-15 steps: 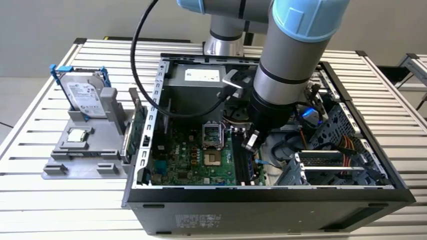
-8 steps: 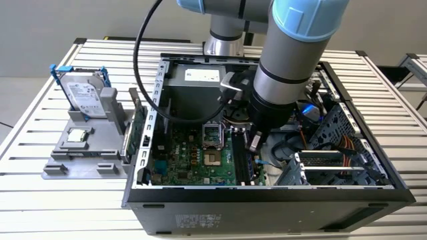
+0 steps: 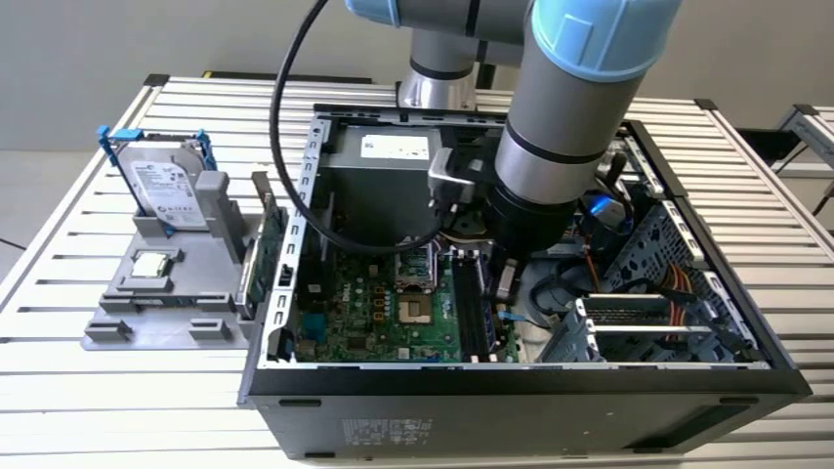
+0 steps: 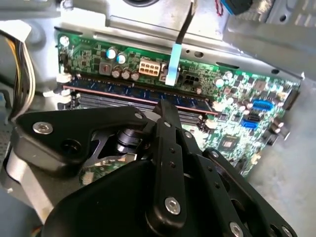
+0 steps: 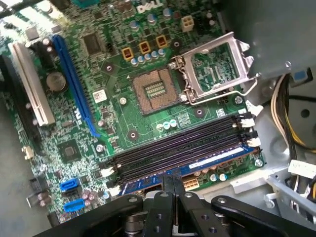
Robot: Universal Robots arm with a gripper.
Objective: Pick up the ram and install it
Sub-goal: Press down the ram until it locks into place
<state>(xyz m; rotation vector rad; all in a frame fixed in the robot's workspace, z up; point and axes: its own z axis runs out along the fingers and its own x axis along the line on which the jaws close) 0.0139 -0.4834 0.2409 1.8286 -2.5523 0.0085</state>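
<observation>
gripper [image 5: 168, 185] pressed together, its tips down on the top edge of the ram [image 5: 190, 170], which sits in the outermost slot of the motherboard [image 5: 123, 113] inside the open case [image 3: 521, 376].

Slatted metal table [image 3: 104, 415] — plain grey wall [image 3: 131, 34] behind, even light

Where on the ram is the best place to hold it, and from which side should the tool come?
Grip the ram at the middle of its long top edge, from straight above the motherboard. It stands on edge at its slot, with latches at both ends.
</observation>
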